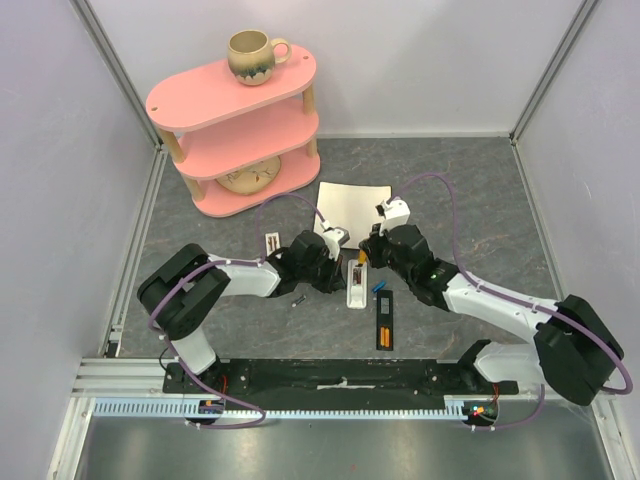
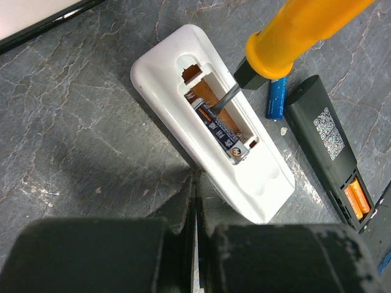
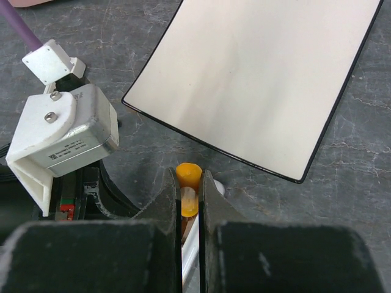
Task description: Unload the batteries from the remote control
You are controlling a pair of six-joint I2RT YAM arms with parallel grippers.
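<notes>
Right gripper (image 3: 190,183) clamps the orange screwdriver (image 2: 299,30) handle. Beyond its fingers, the metal tip sits in the white remote (image 2: 177,67) bay, against the battery (image 2: 223,131) lying there. Left gripper (image 2: 195,186), closed on nothing, meets the remote's edge. The prying step looks to be in hand; next, lever that cell's end upward.

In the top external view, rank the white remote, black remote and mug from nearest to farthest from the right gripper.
1. White remote, just below the right gripper.
2. Black remote, lower right, toward the bases.
3. Mug, atop the pink shelf, far upper left.
</notes>
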